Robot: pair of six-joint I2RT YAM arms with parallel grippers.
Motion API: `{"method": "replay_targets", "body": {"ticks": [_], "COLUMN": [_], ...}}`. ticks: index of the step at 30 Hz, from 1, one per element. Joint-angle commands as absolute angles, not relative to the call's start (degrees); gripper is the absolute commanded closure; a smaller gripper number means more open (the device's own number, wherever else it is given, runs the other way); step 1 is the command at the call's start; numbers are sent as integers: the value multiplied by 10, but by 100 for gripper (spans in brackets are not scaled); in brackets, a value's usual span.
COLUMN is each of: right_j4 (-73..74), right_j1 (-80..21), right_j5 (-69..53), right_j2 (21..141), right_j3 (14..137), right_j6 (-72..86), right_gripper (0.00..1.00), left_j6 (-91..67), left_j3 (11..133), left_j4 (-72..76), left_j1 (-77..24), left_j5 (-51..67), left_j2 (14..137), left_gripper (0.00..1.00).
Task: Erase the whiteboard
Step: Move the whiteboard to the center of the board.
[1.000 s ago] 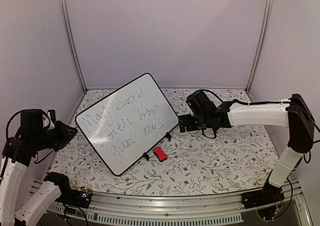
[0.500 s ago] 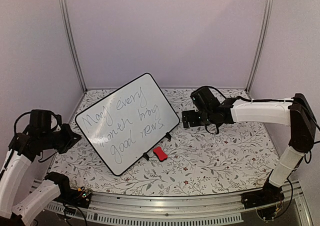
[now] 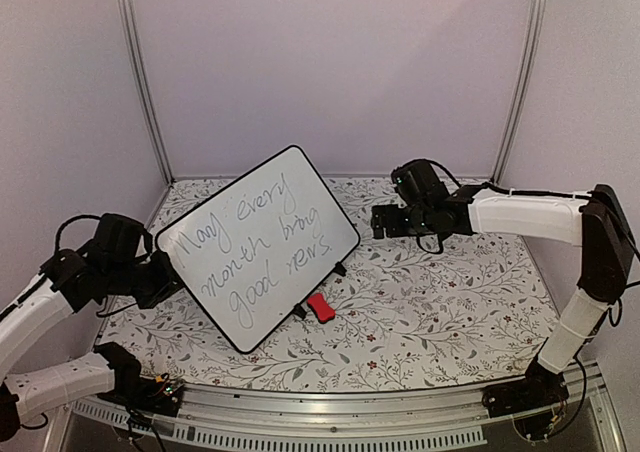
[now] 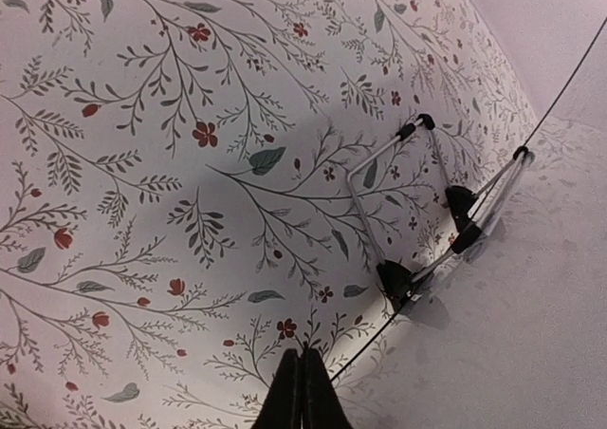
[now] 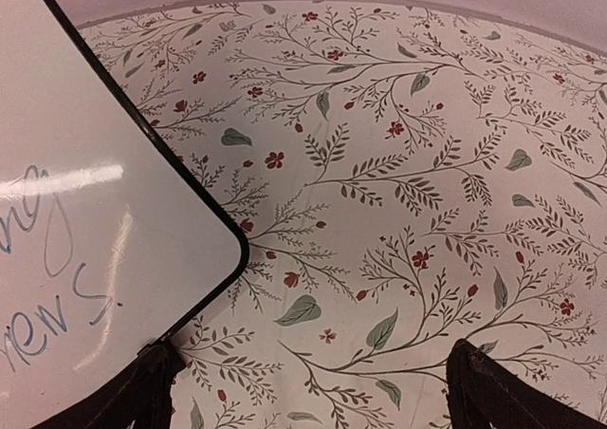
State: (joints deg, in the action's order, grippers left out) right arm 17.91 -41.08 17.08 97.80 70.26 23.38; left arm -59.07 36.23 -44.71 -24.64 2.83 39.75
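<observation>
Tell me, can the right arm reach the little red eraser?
Probably yes. The right gripper hangs open beside the whiteboard's right corner, and the red eraser lies by the board's lower edge. Only bare flowered table shows between them.

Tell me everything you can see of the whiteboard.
The whiteboard is a glossy white rectangle with a thin black frame and rounded corners, propped tilted on small black feet on the floral tablecloth. Grey handwriting reads "May every month bring good news", unerased. A red eraser lies beside its near edge. The left tool, shut, sits at its left corner; contact cannot be told. The right tool, open, is apart from it.
</observation>
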Motion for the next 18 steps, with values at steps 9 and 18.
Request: {"method": "replay_targets", "body": {"ticks": [9, 18], "right_j4": [147, 126], "right_j1": [-411, -412], "right_j5": [134, 115], "right_j2": [942, 953], "right_j3": [629, 629], "right_j6": [232, 229], "right_gripper": [1, 1], "left_j6": [-641, -668], "left_j3": [377, 366], "left_j4": [-371, -401], "left_j1": [-331, -357], "left_j5": [-35, -53], "left_j2": [463, 462], "left_gripper": [100, 100]}}
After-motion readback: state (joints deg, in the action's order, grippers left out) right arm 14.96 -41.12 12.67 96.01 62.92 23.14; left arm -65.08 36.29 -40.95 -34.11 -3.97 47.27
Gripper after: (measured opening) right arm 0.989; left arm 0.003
